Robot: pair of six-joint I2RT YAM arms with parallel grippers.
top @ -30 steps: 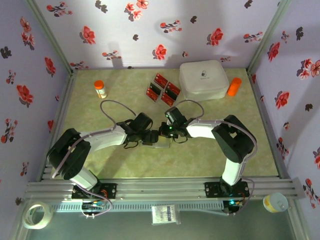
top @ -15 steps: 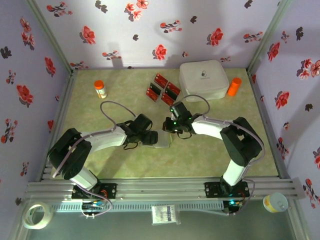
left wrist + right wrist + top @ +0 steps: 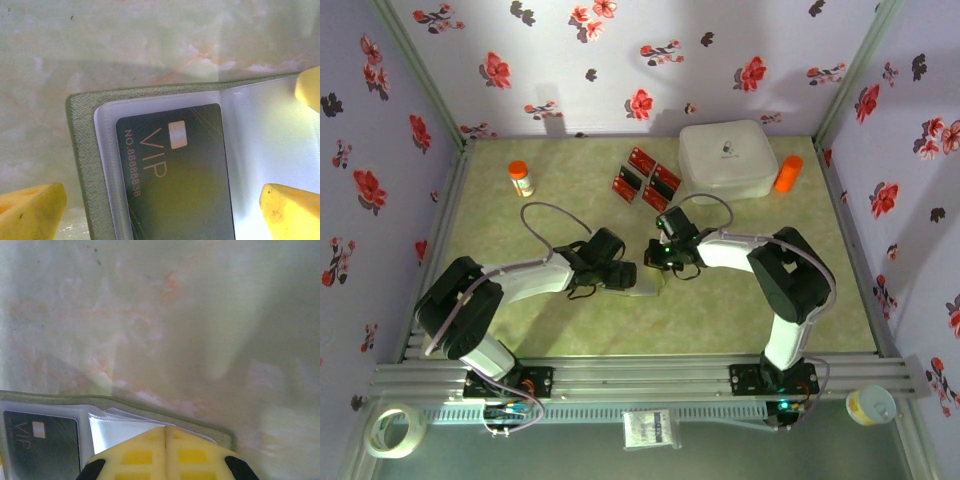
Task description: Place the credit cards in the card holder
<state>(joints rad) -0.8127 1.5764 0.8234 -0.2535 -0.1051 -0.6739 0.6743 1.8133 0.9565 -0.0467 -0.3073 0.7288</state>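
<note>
The left jaws stand wide, yellow fingers (image 3: 30,207) on both sides of the open card holder (image 3: 82,150), which lies on the table (image 3: 550,215) in the middle of the top view. A dark VIP card (image 3: 175,175) sits in its clear pocket. The right jaws are nearly shut, pinching the holder's edge. The red credit cards (image 3: 646,178) wait higher up. Next, I think, the right arm must fetch one. A second ago those jaws were lower, nearer the holder.

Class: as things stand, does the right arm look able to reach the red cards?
Probably yes: the credit cards lie on open table just beyond the right gripper, with nothing between. Its nearly shut jaws would need opening first.
</note>
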